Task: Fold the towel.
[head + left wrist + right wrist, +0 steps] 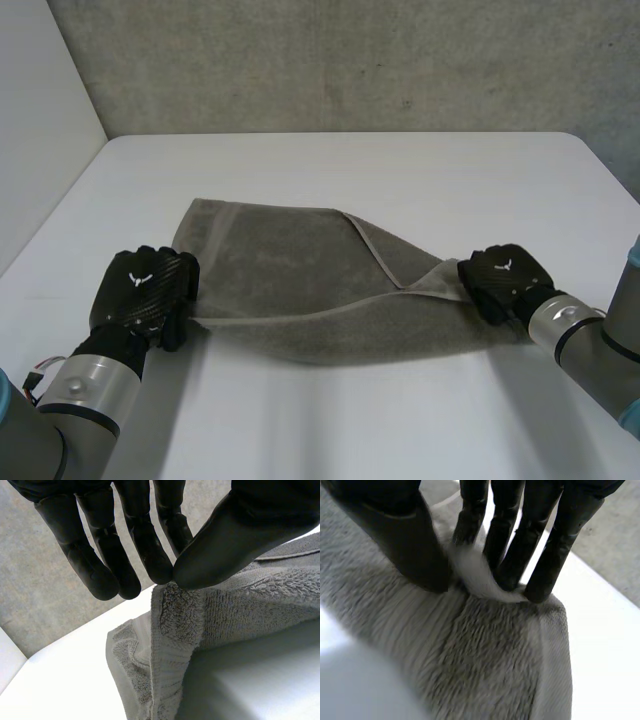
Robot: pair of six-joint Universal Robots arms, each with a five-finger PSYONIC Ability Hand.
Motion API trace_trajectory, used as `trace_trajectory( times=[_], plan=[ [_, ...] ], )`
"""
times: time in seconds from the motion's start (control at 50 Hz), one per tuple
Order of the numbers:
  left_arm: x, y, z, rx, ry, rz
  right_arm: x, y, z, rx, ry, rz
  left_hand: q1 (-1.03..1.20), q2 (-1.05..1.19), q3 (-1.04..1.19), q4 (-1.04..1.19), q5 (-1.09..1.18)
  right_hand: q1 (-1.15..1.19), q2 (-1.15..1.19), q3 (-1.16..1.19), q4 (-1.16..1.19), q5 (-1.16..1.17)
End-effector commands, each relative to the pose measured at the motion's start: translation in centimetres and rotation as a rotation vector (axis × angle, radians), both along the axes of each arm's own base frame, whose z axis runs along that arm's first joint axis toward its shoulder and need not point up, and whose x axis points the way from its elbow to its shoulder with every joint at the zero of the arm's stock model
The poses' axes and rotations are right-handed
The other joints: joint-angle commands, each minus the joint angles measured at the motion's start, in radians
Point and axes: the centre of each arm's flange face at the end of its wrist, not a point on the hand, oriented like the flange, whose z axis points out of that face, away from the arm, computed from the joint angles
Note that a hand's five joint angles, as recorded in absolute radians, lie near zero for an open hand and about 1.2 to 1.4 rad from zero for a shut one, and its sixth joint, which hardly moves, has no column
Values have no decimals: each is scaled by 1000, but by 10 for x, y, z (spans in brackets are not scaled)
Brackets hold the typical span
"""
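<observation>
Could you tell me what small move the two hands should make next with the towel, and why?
The left hand pinches a near corner of the grey towel, and the right hand is at the other, not yet pinching it. Its near edge sags between them, and the far part lies on the white table. So probably keep the left hand still while the right hand gets hold of its corner.
</observation>
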Motion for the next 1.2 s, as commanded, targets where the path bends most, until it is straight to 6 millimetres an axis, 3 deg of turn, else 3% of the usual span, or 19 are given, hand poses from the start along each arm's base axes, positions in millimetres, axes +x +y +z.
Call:
trace_trajectory(
  times=[0.02, 0.32, 0.56, 0.92, 1.14, 1.2],
  plan=[
    [0, 0, 0, -1, 0, -1, -2, 1, 2, 1, 12, 0, -7, -112, -147, -117, -266, -331, -326, -339, -338, -326],
    [0, 0, 0, 1, 0, -1, -2, -3, 29, -144, -66, -23, -7, -112, -147, -117, -266, -334, -329, -343, -341, -329],
    [0, 0, -1, 3, 1, -1, -1, -10, 34, -185, -73, -21, -7, -112, -147, -117, -266, -340, -335, -348, -346, -335],
    [0, -1, -2, 4, 0, -1, 1, -26, 15, -195, -56, -19, -7, -112, -147, -117, -266, -284, -279, -293, -291, -279],
    [-1, -1, -6, 19, -8, -1, 7, -37, 1, -174, -55, -11, -7, -112, -147, -117, -266, 36, 41, 27, 29, 41],
    [-1, -2, -6, 18, -7, -1, 8, -42, -7, -154, -52, -11, -7, -112, -147, -117, -266, 218, 223, 209, 211, 223]
  ],
)
